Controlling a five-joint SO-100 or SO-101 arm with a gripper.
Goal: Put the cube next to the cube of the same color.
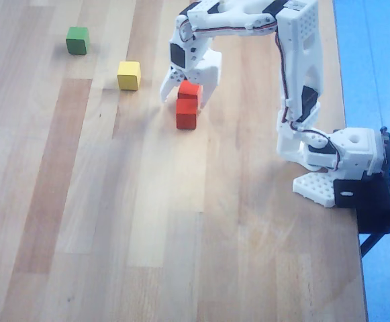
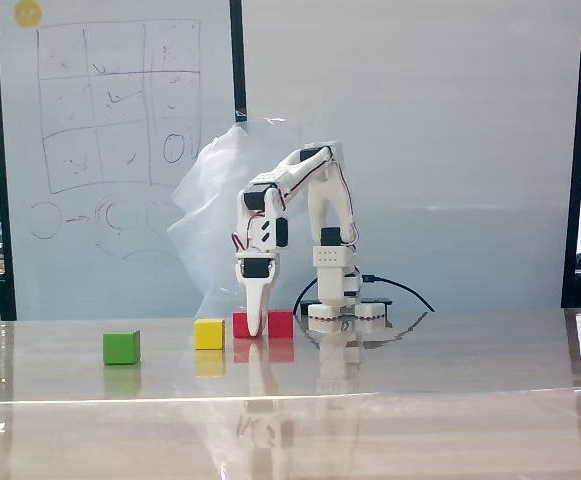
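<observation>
No legible writing; gripper (image 1: 182, 92) straddles cube (image 1: 189, 90).

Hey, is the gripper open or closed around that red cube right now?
Open: in the overhead view the gripper straddles one red cube, which touches the other red cube.

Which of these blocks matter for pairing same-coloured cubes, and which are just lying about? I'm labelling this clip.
Part of the job: red cube between the gripper fingers; second red cube touching it.
Lying about: yellow cube; green cube.

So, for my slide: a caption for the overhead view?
Fingers straddling one red cube beside its twin.
</observation>
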